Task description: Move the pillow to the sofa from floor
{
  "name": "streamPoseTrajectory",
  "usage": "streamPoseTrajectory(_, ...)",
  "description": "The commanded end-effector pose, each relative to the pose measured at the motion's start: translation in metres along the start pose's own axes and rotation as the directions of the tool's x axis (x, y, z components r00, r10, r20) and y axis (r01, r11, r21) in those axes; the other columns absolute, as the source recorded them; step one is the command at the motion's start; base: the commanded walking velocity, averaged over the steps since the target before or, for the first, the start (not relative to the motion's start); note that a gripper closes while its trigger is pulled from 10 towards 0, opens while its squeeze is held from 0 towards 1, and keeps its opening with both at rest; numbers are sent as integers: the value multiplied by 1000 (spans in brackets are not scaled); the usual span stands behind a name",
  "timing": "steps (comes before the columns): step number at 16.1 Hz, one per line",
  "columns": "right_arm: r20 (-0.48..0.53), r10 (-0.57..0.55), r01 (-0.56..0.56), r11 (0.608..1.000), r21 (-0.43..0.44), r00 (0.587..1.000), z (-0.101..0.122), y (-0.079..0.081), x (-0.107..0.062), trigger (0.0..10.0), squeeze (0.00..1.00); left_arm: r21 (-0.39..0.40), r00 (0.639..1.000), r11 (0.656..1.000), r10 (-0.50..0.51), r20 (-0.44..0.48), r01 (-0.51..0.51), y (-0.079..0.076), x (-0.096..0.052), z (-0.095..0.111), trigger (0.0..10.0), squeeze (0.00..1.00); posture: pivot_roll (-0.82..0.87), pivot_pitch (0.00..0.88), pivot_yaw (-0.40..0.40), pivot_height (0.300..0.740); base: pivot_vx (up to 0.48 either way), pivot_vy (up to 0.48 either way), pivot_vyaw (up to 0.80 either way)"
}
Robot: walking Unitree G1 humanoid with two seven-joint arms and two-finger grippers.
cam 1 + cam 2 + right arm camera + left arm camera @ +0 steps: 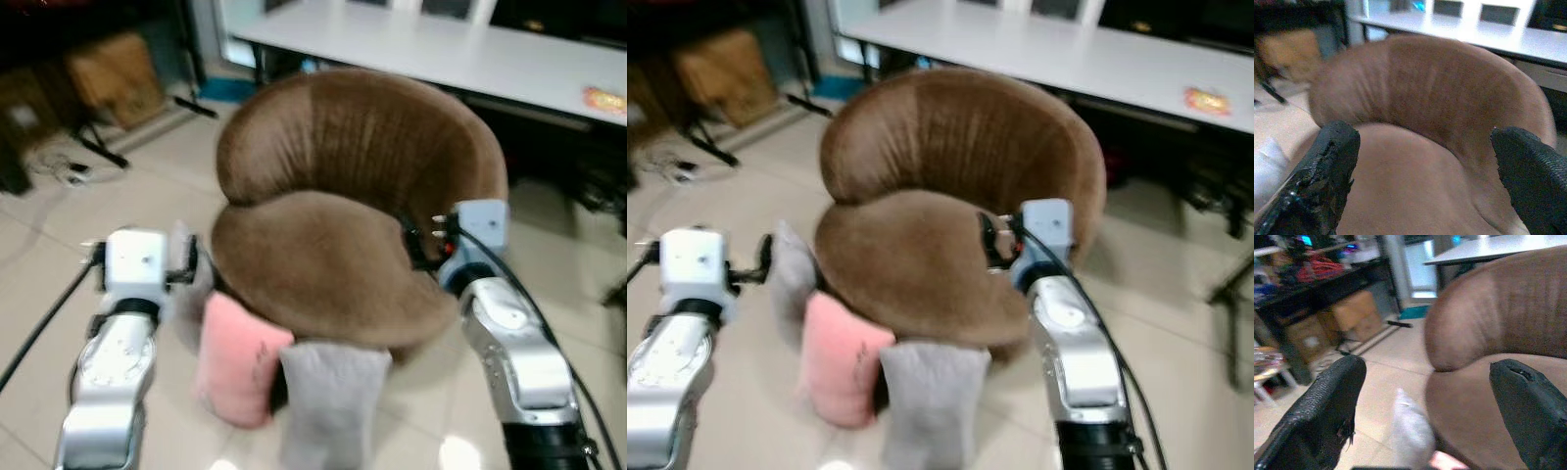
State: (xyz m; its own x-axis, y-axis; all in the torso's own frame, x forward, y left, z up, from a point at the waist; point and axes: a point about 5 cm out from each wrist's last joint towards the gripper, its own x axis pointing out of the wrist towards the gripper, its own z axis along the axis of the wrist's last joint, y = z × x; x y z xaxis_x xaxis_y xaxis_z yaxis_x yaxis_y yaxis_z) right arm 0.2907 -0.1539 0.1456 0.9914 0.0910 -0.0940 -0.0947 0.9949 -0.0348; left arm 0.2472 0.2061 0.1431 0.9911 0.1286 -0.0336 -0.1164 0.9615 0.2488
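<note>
Leaning against the near left front of the sofa (343, 206) are 3 pillows, all standing on the floor (176, 176): 1 pink pillow (238, 357), 1 grey pillow (328, 401) just to its right and touching it, and 1 pale grey pillow (792, 279) behind the pink one on the left, partly hidden. Each pillow stands upright on an edge; the pink one is soft and rectangular with a small dark mark on its face, and the grey one is slightly taller and nearest the camera.

That sofa is 1 round brown velvety seat with a high curved back and a wide cushion bare of any object. Its seat's front edge is behind the tops of the pink and grey pillows.

2 grippers are raised. Sitting left of the pillows, beside the sofa's left edge, the left gripper (1427, 401) has its jaws wide apart with nothing between them. At the sofa's right edge is the right gripper (1425, 166), over the seat, its jaws likewise spread wide and empty.

Pale tiled floor lies open on the left and near the pillows. Far behind the sofa runs 1 long white table (441, 49); at far left are cardboard boxes (113, 73) under a dark shelf.
</note>
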Motion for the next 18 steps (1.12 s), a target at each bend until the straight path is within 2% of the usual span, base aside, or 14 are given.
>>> streamPoseTrajectory(1,4,-35,35,999,7,999,0,-11,-2,10000,0,-11,999,999,-31,14,31,-8,1,3,10000,0,-114,0,1,740,341,0,0)
streamPoseTrajectory(3,3,9,-10,999,32,1000,1,-5,-1,10000,0,4,1000,1000,-27,14,27,-8,2,2,10000,0,-114,0,1,740,156,0,0)
streamPoseTrajectory(6,-7,-11,12,998,60,1000,-3,-7,-3,10000,0,27,999,999,-38,24,38,-9,0,1,10000,0,-114,0,2,735,0,0,0)
streamPoseTrajectory(8,-5,-20,20,997,73,1000,-5,-10,-5,10000,0,47,998,998,-53,21,52,-10,-2,-3,10000,0,-114,0,2,720,0,0,0)
streamPoseTrajectory(9,-11,-25,26,997,73,1000,-8,-12,-6,10000,0,3,998,998,-62,-1,62,-10,-5,-8,10000,0,-115,0,1,705,0,0,0)
streamPoseTrajectory(10,-12,-27,28,997,71,1000,-8,-12,-6,10000,0,-7,998,998,-63,-8,63,-9,-6,-10,10000,0,-114,0,0,690,0,0,0)
streamPoseTrajectory(12,-10,-21,22,997,70,1000,-8,-10,-5,10000,0,37,997,997,-69,25,68,-11,-5,-9,10000,0,-111,0,-8,670,0,0,0)
streamPoseTrajectory(16,-8,-7,7,998,63,1000,-6,-9,-3,10000,0,9,997,998,-68,46,68,-14,-5,-5,10000,0,-110,0,-18,635,0,0,0)
streamPoseTrajectory(18,-16,-14,15,998,60,1000,-7,-10,-4,10000,0,24,997,997,-71,35,70,-15,-5,-8,10000,0,-110,0,-18,615,0,0,0)
